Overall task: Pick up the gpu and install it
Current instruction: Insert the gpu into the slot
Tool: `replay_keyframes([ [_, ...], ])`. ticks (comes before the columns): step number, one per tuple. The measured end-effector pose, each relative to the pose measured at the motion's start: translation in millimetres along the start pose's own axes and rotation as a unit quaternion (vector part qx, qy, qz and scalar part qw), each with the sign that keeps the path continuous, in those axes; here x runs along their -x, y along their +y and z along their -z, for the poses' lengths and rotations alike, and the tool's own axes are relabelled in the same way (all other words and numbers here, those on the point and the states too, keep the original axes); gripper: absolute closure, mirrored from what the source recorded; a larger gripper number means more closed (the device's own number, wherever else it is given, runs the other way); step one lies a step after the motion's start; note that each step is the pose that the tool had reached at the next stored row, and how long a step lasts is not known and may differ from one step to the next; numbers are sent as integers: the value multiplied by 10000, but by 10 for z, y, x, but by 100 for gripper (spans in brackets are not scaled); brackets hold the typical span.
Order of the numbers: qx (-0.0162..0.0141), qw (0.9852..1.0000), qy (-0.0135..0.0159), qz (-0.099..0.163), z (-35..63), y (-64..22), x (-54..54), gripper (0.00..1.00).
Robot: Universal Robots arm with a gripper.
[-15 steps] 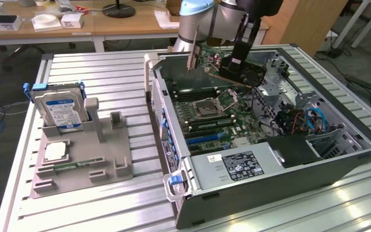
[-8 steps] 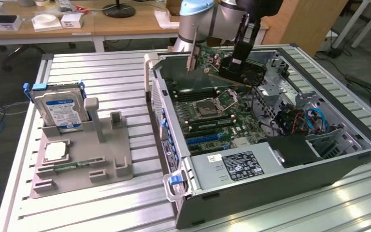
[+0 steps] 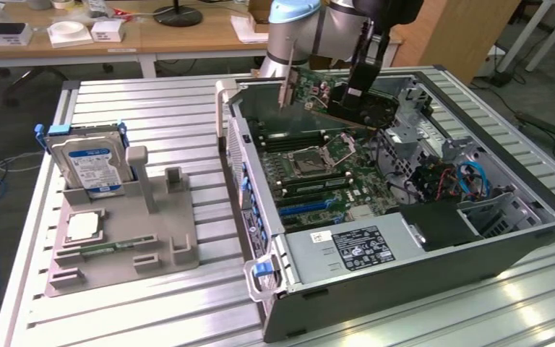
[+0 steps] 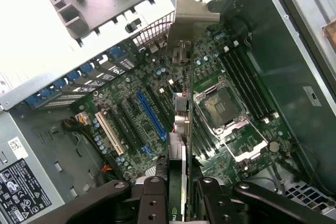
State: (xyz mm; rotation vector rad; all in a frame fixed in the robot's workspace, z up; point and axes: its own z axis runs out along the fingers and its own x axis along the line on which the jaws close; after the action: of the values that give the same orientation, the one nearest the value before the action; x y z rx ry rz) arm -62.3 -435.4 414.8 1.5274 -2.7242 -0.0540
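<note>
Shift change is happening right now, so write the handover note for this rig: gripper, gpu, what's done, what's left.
Gripper: shut on the gpu, which it holds on edge, with the silver bracket end toward the exterior view's left.
Gpu: in the air above the open computer case, over the motherboard, touching no slot.
Done: the gpu is picked up and is over the case.
Left: the gpu is not yet seated in a motherboard slot.
Also there: a hard drive stands in the grey holder at the exterior view's left.
</note>
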Motion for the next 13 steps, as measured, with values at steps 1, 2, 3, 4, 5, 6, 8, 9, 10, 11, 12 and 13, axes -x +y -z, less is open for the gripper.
replay_keyframes([
  [1, 0, 10000, 1, 23, 0, 0, 0, 73],
  [2, 0, 10000, 2, 49, -1, 0, 0, 73],
  [3, 0, 10000, 3, 80, -1, 0, 0, 73],
  [4, 0, 9999, 5, 117, -1, 0, 0, 73],
  [5, 0, 9999, 6, 155, -2, 0, 0, 73],
  [6, 0, 9998, 8, 193, -1, 0, 0, 73],
  [8, 0, 9996, 11, 271, -2, 0, 0, 73],
  [9, 0, 9995, 12, 307, -2, 0, 0, 73],
  [10, 1, 9994, 14, 344, -2, 0, 0, 73],
  [11, 0, 9993, 15, 375, -2, 0, 0, 73],
  [12, 0, 9992, 16, 407, -2, -1, 0, 73],
  [13, 1, 9990, 17, 436, -2, 0, 0, 73],
])
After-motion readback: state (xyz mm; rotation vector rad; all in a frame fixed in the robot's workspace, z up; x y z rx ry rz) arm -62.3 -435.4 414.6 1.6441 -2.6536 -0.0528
